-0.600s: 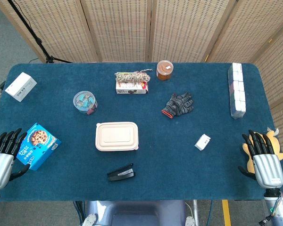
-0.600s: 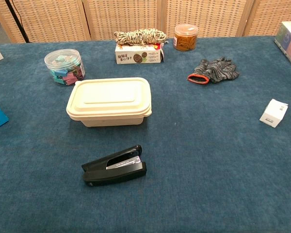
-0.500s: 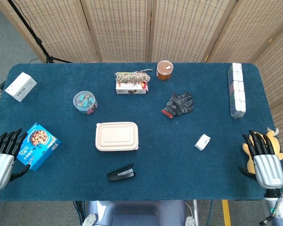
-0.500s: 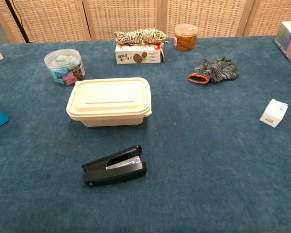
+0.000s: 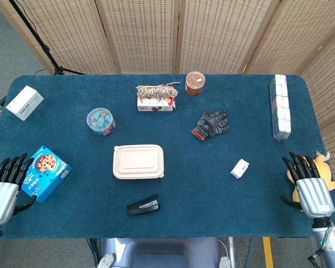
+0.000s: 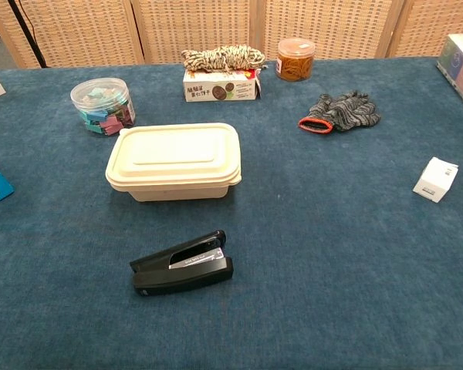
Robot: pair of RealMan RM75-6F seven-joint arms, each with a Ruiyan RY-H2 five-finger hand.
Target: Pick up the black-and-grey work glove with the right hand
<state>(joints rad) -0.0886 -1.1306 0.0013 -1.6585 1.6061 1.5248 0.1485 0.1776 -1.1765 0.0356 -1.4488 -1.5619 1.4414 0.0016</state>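
The black-and-grey work glove [image 5: 211,124] with its orange-red cuff lies flat on the blue table, right of centre toward the back; the chest view shows the glove [image 6: 340,112] at upper right. My right hand [image 5: 307,185] hovers at the table's near right edge, fingers spread and empty, well short of the glove. My left hand [image 5: 3,186] is at the near left edge, fingers apart, holding nothing. Neither hand appears in the chest view.
A small white box [image 5: 240,168] lies between my right hand and the glove. A yellow toy [image 5: 324,167] sits beside the right hand. Also on the table: beige lunch box [image 5: 138,161], stapler [image 5: 143,205], cookie box [image 5: 44,172], clip jar [image 5: 101,121], tall carton stack [image 5: 280,106].
My right hand has shifted slightly left and forward over the table edge. The left hand has sunk a little. The glove has not moved.
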